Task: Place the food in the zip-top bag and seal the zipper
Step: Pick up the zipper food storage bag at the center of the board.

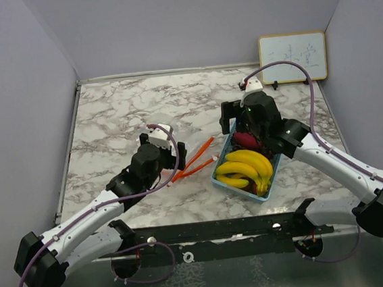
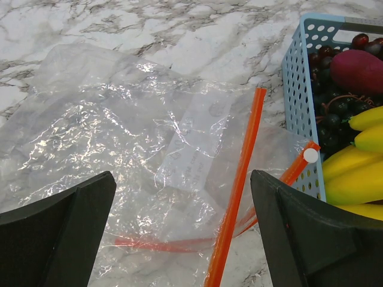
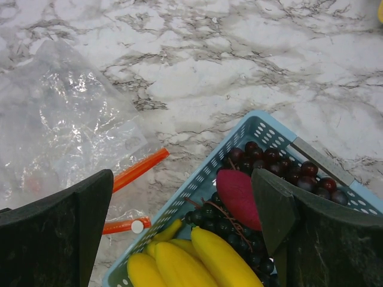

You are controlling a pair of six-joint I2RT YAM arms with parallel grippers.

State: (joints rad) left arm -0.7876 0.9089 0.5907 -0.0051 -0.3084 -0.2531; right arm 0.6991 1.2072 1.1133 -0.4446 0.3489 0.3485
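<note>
A clear zip-top bag (image 2: 131,143) with an orange zipper strip (image 2: 239,179) lies flat on the marble table, its mouth toward the basket. The light blue basket (image 1: 221,159) holds yellow bananas (image 1: 248,167), dark purple grapes (image 3: 272,161) and a magenta oblong piece (image 3: 238,194). The small red round fruit is visible in the basket. My left gripper (image 2: 182,239) is open and empty, well above the bag near its zipper. My right gripper (image 3: 182,230) is open and empty, above the basket's far end over the grapes and magenta piece.
A small whiteboard (image 1: 293,58) leans against the back wall at the far right. Grey walls close in the table on the left, back and right. The white zipper slider (image 2: 310,155) lies against the basket's side.
</note>
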